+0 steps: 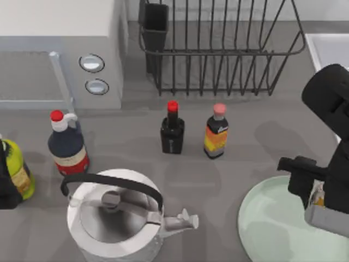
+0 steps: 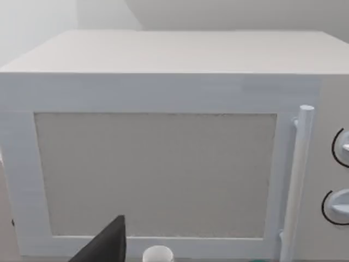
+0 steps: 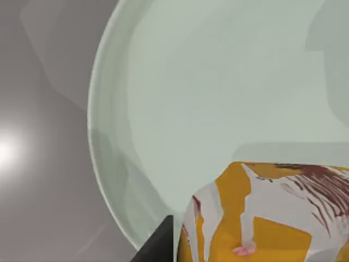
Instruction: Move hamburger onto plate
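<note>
**Burger over plate: release is the risky bit**

Top view: right gripper [image 1: 319,199] hangs over the plate [image 1: 272,229] at the desk's right, near its right-hand part. Hamburger [image 1: 318,197] shows as a small orange sliver tucked in the jaws, so they look clamped on it. Can't tell how high it sits above the plate. If released from too high, it could bounce or roll over the shallow rim onto the desk. Kettle [image 1: 117,218] and bottles are well apart, no threat. Left arm is parked at the far left edge by the yellow bottle [image 1: 19,172].

Left wrist view: faces the microwave [image 2: 163,164]; left jaws' state can't be told.

Right wrist view: hamburger [image 3: 262,218], orange and white, is close under the cam with the plate [image 3: 218,87] beneath it. Plate rim is near one side, so a sideways drift while the jaws part risks landing it on the edge.
</note>
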